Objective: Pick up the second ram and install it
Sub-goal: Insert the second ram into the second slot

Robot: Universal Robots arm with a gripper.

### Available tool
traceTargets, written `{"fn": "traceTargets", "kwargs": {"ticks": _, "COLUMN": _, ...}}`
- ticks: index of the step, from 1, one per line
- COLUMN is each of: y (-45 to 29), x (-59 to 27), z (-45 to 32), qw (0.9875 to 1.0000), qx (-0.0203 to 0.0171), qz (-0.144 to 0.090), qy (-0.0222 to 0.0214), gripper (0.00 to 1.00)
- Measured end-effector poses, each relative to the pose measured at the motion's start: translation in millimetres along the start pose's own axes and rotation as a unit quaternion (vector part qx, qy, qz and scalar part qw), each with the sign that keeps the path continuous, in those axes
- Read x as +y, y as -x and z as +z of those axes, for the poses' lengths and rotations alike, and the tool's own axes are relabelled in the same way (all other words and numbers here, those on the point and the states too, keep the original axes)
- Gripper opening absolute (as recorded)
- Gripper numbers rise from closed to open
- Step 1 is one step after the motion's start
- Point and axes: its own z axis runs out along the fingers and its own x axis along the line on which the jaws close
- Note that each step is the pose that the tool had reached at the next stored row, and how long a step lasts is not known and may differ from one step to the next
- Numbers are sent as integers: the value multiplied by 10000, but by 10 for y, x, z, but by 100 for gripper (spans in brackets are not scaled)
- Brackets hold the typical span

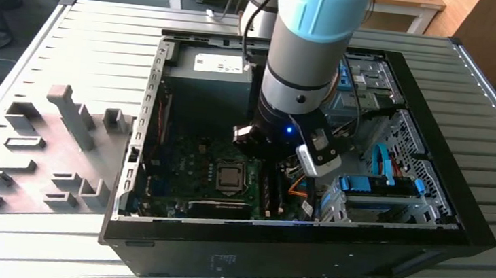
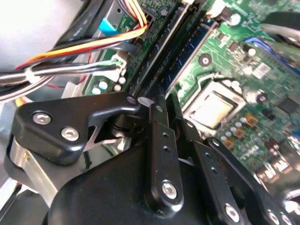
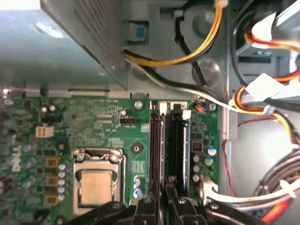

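I can read only the DELL logo on the green board. A white label (image 1: 220, 63) sits on the grey box at the back of the case, its marks too small to make out, and the green board (image 3: 103, 133) otherwise carries only tiny unreadable white markings.

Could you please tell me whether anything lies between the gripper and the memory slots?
Nothing visible does: the black gripper sits right at the long black memory slots on the green motherboard; the coloured cable bundle runs off to one side.

From the exterior view, I cannot see the memory slots (image 1: 267, 192) fully, since the arm (image 1: 306, 63) hides the hand.
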Motion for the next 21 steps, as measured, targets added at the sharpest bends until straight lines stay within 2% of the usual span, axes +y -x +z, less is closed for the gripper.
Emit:
{"fn": "traceTargets", "kwargs": {"ticks": 8, "y": -4, "x": 42, "z": -350, "qw": 10000, "qx": 0, "qz": -1, "qy": 1, "gripper": 20}}
{"fn": "traceTargets", "kwargs": {"ticks": 10, "y": -6, "x": 55, "z": -415, "qw": 10000, "qx": -1, "qz": -1, "qy": 1, "gripper": 10}}
{"fn": "traceTargets", "kwargs": {"ticks": 12, "y": -6, "x": 69, "z": -467, "qw": 10000, "qx": -1, "qz": -1, "qy": 0, "gripper": 10}}
{"fn": "traceTargets", "kwargs": {"ticks": 21, "y": -6, "x": 72, "z": -488, "qw": 10000, "qx": -1, "qz": -1, "qy": 1, "gripper": 10}}
